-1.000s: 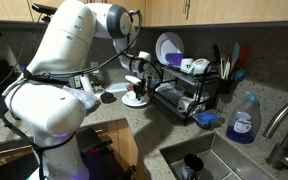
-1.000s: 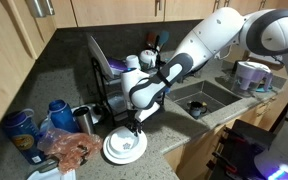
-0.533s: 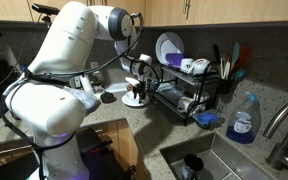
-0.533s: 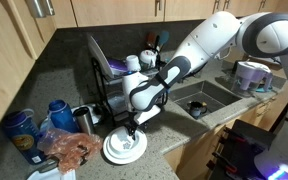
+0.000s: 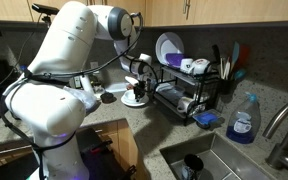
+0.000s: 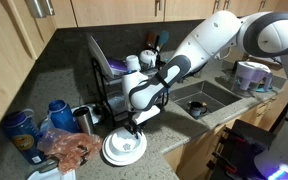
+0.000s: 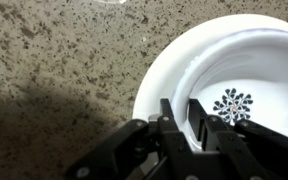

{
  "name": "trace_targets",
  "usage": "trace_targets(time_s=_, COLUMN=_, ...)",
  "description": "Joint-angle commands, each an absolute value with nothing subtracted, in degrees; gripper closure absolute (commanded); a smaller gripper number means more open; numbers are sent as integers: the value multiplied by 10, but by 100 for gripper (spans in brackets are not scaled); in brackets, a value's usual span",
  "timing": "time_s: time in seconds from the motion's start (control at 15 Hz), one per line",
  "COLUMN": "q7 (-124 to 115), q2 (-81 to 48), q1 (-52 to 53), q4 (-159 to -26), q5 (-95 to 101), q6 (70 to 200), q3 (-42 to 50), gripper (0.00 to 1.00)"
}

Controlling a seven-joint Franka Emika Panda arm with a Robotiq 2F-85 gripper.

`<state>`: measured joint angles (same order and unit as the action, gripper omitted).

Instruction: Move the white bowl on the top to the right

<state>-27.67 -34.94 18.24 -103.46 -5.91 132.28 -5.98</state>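
Looking down past the wrist: gripper [image 7: 184, 110] is low over the speckled stone counter [image 7: 54, 60], its two dark fingers [image 7: 168, 122] set on either side of the near wall of the white bowl [image 7: 239, 60].

- Jaws: nearly together, with the bowl's white rim pinched between them, one finger outside the wall and one inside. Reads as a clamp on the rim.
- Bowl: glossy white, upright, a dark snowflake-like mark on its inner floor.
- Bowl position: in both exterior views it sits on the counter directly under the gripper [image 6: 134, 126], just beside the end of the black dish rack [image 5: 189, 95].
- In an exterior view the bowl [image 6: 125, 147] seems to rest on a wider, flatter white dish [image 6: 107, 152]; I cannot tell whether it is lifted clear of that dish.
- Arm: reaches steeply down to the bowl [image 5: 136, 99].
- Rack: holds a white plate [image 5: 167, 48] standing upright.
- Beyond the rack: a blue soap bottle [image 5: 243, 122] stands near the sink [image 5: 219, 160], well apart from the bowl.
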Motion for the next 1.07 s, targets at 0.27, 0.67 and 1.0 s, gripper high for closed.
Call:
trace_targets(time_s=0.27, q7=-298, q2=-307, q1=190, q4=-1056, q5=-58, q6=1310, q3=-55, gripper=53)
trace_targets(time_s=0.67, q7=-297, q2=-310, q1=197, q4=-1049, q5=-51, q6=1294, q3=-56, gripper=99)
trace_targets(time_s=1.0, q7=-296, q2=-313, q1=203, q4=-1047, q5=-46, q6=1286, q3=-56, gripper=68)
